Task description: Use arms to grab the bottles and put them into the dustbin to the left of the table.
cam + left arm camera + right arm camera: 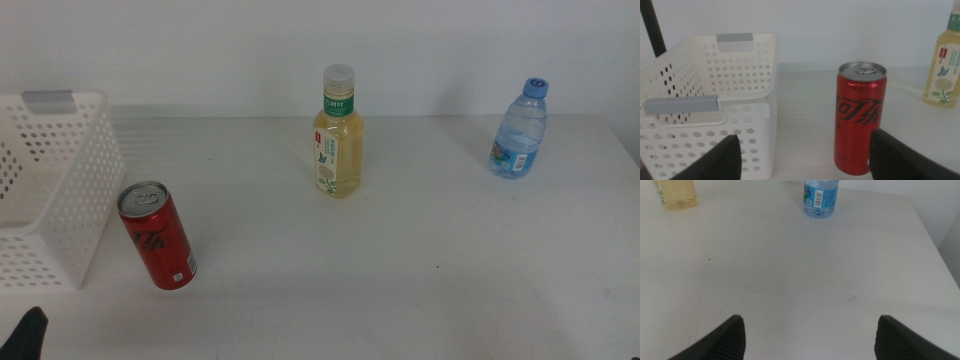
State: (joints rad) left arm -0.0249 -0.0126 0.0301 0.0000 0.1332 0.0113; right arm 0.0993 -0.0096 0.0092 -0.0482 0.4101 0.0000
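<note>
On the table (420,260), three containers are seen standing upright and well apart. The can (157,236) is placed just beside the bin (75,200), at the table's left end; no contact between them can be confirmed. The tea bottle (339,133) is set near the middle, further back, and the water bottle (519,129) is found toward the right, also far back. Nothing can be seen inside the bin.

The left gripper (802,159) is held low in front of the can and the bin, with its jaws spread wide and nothing between them; in the middle view only a dark tip (28,334) is shown at the bottom left corner. In its wrist view the can (859,118) is seen close to one jaw, though contact cannot be judged.

The right gripper (810,337) is kept over bare table, jaws likewise spread apart and empty, with the water bottle (820,198) well ahead of it.
</note>
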